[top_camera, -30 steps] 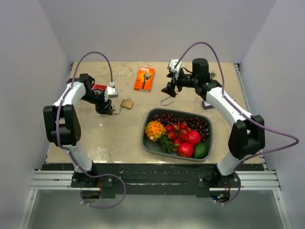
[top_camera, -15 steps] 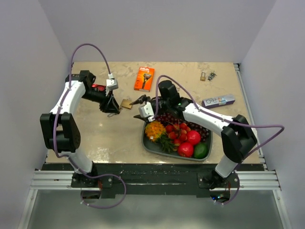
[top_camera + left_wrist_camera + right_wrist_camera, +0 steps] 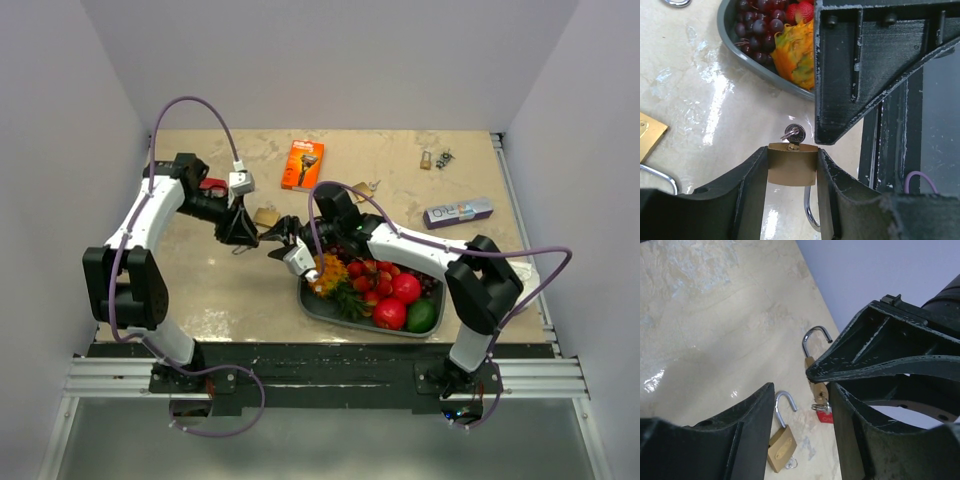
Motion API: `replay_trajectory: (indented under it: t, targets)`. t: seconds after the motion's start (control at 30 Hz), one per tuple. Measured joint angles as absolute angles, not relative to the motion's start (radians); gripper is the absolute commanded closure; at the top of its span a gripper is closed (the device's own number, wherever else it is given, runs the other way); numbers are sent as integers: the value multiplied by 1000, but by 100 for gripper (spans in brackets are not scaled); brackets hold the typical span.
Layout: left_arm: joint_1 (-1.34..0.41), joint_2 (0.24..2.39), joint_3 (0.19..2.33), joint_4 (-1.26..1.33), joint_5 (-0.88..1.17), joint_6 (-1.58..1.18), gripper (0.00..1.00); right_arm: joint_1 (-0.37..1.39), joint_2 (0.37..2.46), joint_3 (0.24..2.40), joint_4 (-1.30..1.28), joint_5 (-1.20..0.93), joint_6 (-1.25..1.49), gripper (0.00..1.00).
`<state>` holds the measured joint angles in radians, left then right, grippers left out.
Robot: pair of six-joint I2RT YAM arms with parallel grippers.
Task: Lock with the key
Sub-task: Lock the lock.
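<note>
brass padlock clamped in the left end effector above the desk, shackle swung open, key sitting in its keyhole. second padlock lies flat on the desk. right end effector hovers just beside that key, jaws spread wide, nothing between them. fruit tray close on the right.

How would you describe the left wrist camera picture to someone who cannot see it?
The left gripper clamps a brass padlock, shackle open, with a key in its keyhole. The right gripper's finger looms just beside the key; a fruit tray lies beyond.
</note>
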<state>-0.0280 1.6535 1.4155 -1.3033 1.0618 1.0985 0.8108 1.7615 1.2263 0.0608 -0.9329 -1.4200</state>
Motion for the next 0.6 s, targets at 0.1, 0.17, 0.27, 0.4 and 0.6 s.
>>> replay_trajectory:
  t: [0.1,0.17,0.27,0.4,0.6]
  targets:
    - [-41,1647,1404,-1304,1063,1096,100,810,1761,1226,72,-929,-1440,51]
    - [-50,1643,1396,-1304,1063,1092,100,811,1761,1226,74,-925,-1452,51]
    - [-65,1641,1394,-1304,1065,1091,100,811,1761,1226,72,-921,-1477,53]
    - [-86,1641,1394,-1304,1066,1083,100,811,1766,1226,63,-908,-1515,57]
    - [-101,1639,1394,-1288,1066,1037,100,811,1779,1226,48,-905,-1565,64]
